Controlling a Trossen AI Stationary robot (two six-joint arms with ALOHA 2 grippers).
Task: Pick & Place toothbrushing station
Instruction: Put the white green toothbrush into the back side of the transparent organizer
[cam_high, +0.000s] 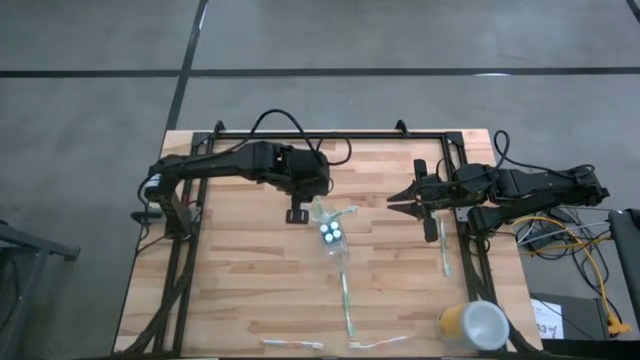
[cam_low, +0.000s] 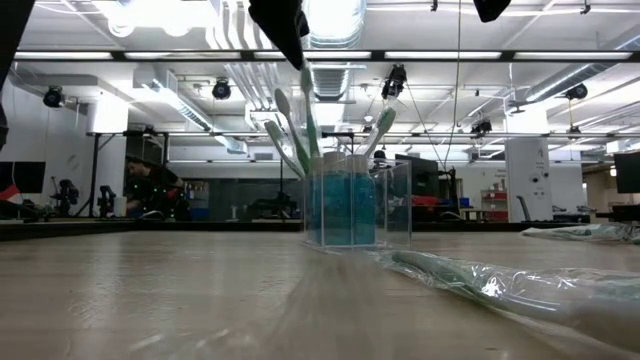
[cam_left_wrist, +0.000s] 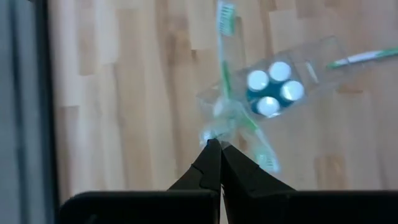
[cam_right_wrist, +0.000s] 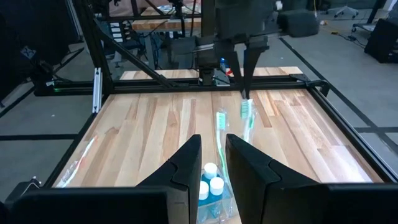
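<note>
A small clear cup stands on the wooden table near its middle. It holds four grey tubes with white caps and a few white-and-green toothbrushes. My left gripper hangs over the cup, pointing steeply down, shut on the top of one upright toothbrush. My right gripper stays level above the table to the cup's right, open, with nothing between its fingers. Several wrapped toothbrushes lie flat on the table. My left gripper pinches the upper end of one toothbrush between its two fingertips, coming from above and slanting down. The toothbrush stands nearly upright below the fingers, and its lower end sits in the cup beside the tubes.
A larger yellow cup with a white top stands at the near right corner. Wrapped toothbrushes lie near the front edge and by the right rail. A black frame runs along the table's far edge and sides.
</note>
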